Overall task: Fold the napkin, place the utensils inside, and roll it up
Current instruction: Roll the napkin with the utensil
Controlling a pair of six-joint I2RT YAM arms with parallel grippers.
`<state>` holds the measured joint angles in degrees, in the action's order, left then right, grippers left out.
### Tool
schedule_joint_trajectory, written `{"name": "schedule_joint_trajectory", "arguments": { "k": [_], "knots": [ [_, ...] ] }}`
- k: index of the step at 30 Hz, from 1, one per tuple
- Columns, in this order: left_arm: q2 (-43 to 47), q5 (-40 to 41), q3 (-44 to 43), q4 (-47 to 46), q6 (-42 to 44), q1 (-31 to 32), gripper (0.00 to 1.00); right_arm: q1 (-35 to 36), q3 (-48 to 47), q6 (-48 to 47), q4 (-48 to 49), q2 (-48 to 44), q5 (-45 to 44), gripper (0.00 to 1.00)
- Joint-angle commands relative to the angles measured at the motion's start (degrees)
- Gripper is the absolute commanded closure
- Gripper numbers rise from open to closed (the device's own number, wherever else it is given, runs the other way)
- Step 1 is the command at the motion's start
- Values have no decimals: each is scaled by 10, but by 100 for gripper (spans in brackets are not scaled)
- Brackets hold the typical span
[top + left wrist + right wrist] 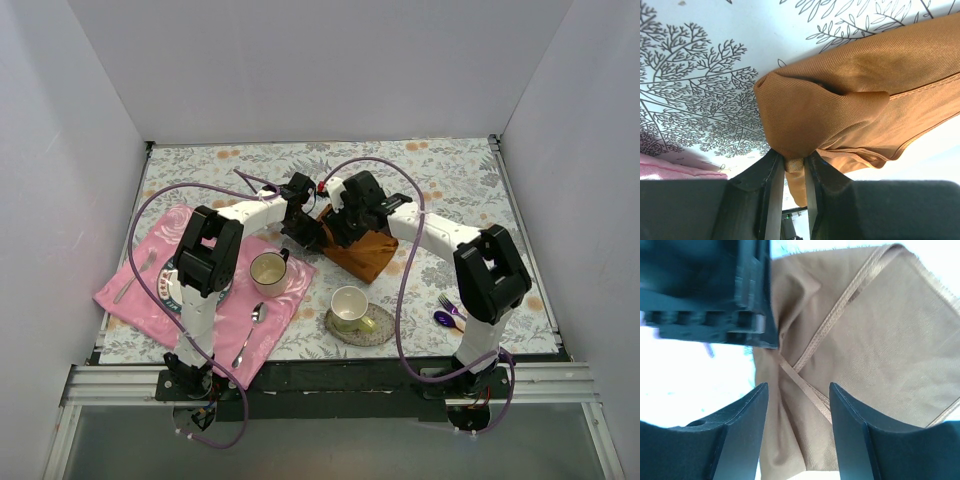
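The rust-orange napkin (362, 252) lies bunched at the table's middle. It fills part of the left wrist view (840, 105) and most of the right wrist view (875, 340). My left gripper (305, 232) is shut on a pinch of the napkin's left edge (794, 164) and holds it lifted. My right gripper (345, 228) is open right above the napkin, its jaws standing either side of a hemmed fold (799, 390). The purple fork (452, 306) and dark blue-purple spoon (443, 320) lie at the right near my right arm's base. The orange knife is hidden.
A pink cloth (150, 295) at the left holds a plate (172, 287), a cup (269, 270) and a silver spoon (251, 330). A second cup stands on a round coaster (375, 333) in front of the napkin. White walls enclose the table.
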<state>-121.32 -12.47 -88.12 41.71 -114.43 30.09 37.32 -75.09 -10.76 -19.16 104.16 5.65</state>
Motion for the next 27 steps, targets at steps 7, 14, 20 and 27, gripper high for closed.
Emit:
{"name": "schedule_joint_trajectory", "arguments": {
  "k": [7,14,20,27],
  "knots": [
    [-6,-8,-15,-7,-86,-7,100,8,57,6,52,-24,49,42],
    [-7,-9,-21,-5,-84,-8,100,22,77,11,74,-9,38,42],
    [-5,-12,-18,-8,-88,-9,100,34,79,12,76,14,19,43],
    [-1,-15,-7,-10,-90,-13,100,34,99,19,95,25,-49,58]
  ]
}}
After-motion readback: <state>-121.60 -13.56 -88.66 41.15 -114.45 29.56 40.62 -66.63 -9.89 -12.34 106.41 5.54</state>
